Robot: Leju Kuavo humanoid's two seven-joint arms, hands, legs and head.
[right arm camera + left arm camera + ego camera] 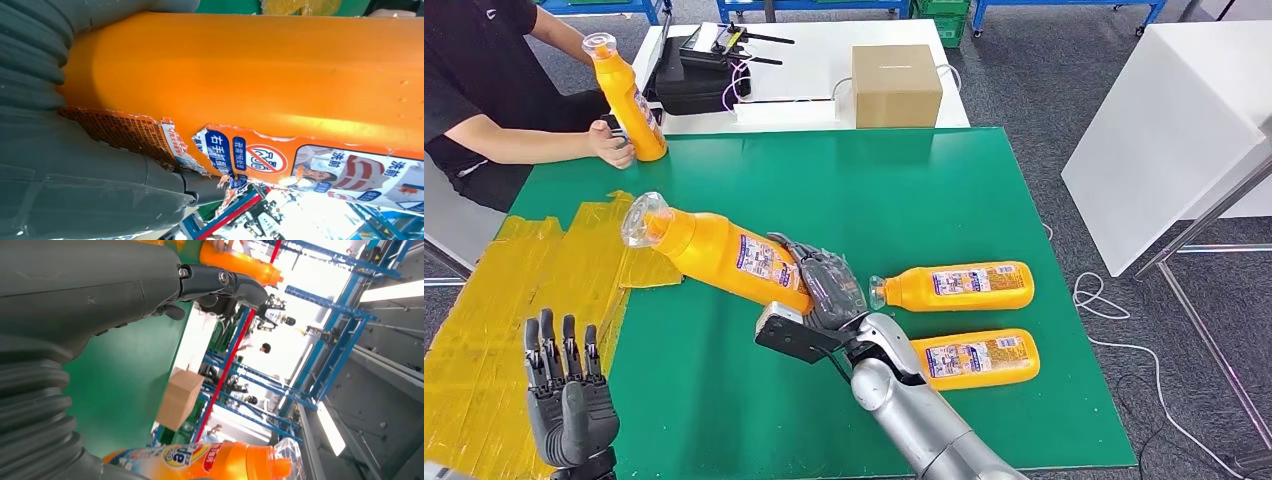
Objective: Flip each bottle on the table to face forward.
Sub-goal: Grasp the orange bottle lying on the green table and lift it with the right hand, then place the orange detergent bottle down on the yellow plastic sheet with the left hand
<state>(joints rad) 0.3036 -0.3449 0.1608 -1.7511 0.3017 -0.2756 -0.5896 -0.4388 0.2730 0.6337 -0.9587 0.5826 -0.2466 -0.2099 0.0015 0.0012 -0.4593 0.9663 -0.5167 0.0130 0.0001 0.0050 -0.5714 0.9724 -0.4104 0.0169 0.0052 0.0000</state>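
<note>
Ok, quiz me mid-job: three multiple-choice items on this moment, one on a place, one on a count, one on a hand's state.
1. Where does the cardboard box sit?
A. on the white table beyond the green table
B. on the yellow taped patch
C. in the robot's left hand

2. How many orange bottles lie flat on the green table, untouched by any hand?
A. none
B. two
C. four

3. What is the right hand doing?
A. hanging with nothing in it
B. pressing on the box
C. gripping an orange bottle lifted at a tilt

Answers:
1 A, the box stands on the white table behind the green one.
2 B, the upper lying bottle and the lower lying bottle rest to the robot's right.
3 C, its fingers wrap the held bottle, whose capped end points up and to the left.
</note>
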